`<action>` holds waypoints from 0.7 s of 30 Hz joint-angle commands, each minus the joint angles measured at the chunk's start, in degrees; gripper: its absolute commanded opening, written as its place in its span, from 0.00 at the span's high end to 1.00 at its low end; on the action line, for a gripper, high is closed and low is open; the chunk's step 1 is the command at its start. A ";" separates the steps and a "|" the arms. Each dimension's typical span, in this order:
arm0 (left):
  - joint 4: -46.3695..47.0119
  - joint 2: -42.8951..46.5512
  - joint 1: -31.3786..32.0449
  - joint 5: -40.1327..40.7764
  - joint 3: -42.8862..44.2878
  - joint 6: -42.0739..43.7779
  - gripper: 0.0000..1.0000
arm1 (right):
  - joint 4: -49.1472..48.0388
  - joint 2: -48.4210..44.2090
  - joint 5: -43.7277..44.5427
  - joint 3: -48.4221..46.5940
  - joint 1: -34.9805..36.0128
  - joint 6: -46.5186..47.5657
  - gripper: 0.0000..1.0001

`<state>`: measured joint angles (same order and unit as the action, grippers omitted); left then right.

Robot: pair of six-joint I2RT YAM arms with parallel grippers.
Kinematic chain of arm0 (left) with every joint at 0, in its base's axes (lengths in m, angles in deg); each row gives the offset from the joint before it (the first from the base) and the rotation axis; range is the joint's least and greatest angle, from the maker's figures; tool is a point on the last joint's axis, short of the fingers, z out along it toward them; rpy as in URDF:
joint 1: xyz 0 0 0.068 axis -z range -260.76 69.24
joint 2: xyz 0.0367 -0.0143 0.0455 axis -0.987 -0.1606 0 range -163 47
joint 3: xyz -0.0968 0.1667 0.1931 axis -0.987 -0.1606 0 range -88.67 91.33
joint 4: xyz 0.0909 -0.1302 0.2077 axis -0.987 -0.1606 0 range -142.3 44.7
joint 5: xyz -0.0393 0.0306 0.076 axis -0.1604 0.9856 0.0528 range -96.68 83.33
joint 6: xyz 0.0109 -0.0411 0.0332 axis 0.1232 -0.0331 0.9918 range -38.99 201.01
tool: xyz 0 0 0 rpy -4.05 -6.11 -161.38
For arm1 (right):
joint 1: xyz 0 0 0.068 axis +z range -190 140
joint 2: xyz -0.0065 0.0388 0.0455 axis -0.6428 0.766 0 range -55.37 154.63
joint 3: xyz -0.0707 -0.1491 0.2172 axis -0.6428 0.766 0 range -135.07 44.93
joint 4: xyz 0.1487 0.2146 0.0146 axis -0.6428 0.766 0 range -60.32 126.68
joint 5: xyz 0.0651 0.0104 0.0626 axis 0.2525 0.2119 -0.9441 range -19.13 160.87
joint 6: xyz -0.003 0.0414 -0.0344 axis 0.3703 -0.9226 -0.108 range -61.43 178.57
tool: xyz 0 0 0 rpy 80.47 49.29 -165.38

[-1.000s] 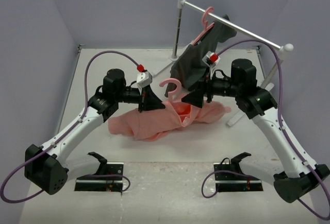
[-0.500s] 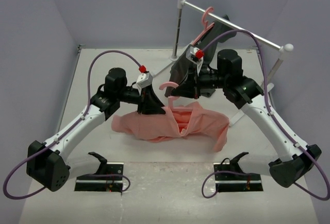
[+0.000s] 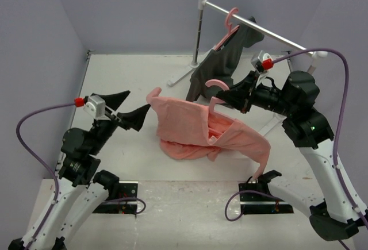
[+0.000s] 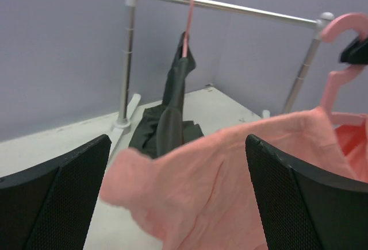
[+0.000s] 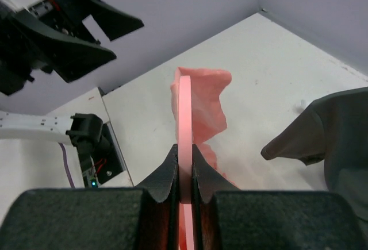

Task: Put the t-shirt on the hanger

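Observation:
The salmon-pink t-shirt (image 3: 184,126) hangs from the thin pink hanger (image 3: 214,84), and its lower folds rest on the table. One sleeve trails down to the right. My right gripper (image 3: 227,97) is shut on the curved side of the hanger's hook, and in the right wrist view the hanger (image 5: 184,112) is pinched edge-on between the jaws (image 5: 184,153). My left gripper (image 3: 140,100) stands open to the left of the shirt, touching nothing. In the left wrist view the t-shirt (image 4: 230,181) lies beyond the wide-open fingers (image 4: 57,198), with the hanger (image 4: 339,60) at the right.
A metal clothes rail (image 3: 259,29) stands at the back right. It carries a twin pink hanger (image 3: 230,17) with a dark grey garment (image 3: 221,66) close behind the held hanger. Two black brackets (image 3: 115,189) (image 3: 259,188) sit at the near edge.
The left gripper opened, let go of the t-shirt and drew back to the left. The right gripper shut on the hanger and lifted it rightward with the shirt hanging from it.

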<state>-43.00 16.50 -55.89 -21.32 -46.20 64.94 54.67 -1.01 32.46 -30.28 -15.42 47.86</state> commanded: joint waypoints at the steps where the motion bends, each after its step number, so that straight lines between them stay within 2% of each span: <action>1: 4.25 6.47 -0.25 17.65 -13.39 -4.41 0.00 | 3.35 -1.34 2.19 -6.53 -0.14 -1.67 1.00; 4: 6.05 4.91 -0.25 18.80 -15.62 -4.54 0.00 | 5.12 -1.54 2.15 -9.88 -0.24 -1.83 1.00; 7: 7.35 2.10 -0.25 15.74 -15.15 -2.45 0.00 | 7.58 -1.54 3.54 -11.81 -0.41 -1.00 1.00; 9: 11.32 0.44 -0.25 8.32 -16.05 -0.88 0.01 | 9.34 -1.51 3.72 -14.04 -0.41 -0.50 1.00; 11: 16.82 -1.15 -0.25 5.19 -17.06 -0.69 0.06 | 9.84 -1.30 2.80 -15.13 -0.42 -0.84 1.00; 13: 21.83 -3.09 -0.25 2.50 -17.89 -0.56 0.19 | 9.99 -1.00 -0.02 -16.03 -0.49 -1.43 1.00; 16: 26.28 -6.41 -0.25 -1.27 -16.46 -0.66 0.33 | 10.06 -0.84 -1.45 -16.28 -0.41 -1.74 1.00; 18: 27.73 -8.92 -0.34 -2.37 -15.01 -0.54 0.66 | 10.28 -0.92 -0.84 -16.20 -0.41 -1.66 1.00; 20: 26.93 -10.83 -0.25 1.11 -13.42 -0.56 1.00 | 10.54 -1.11 -0.28 -16.19 -0.50 -1.50 1.00; 21: 24.54 -11.33 -0.25 3.26 -12.41 -0.87 1.00 | 10.91 -1.36 1.04 -16.06 -0.50 -1.31 1.00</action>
<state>-22.44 7.65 -55.89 -19.95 -62.88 63.94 65.94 -2.03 33.22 -44.21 -15.68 47.43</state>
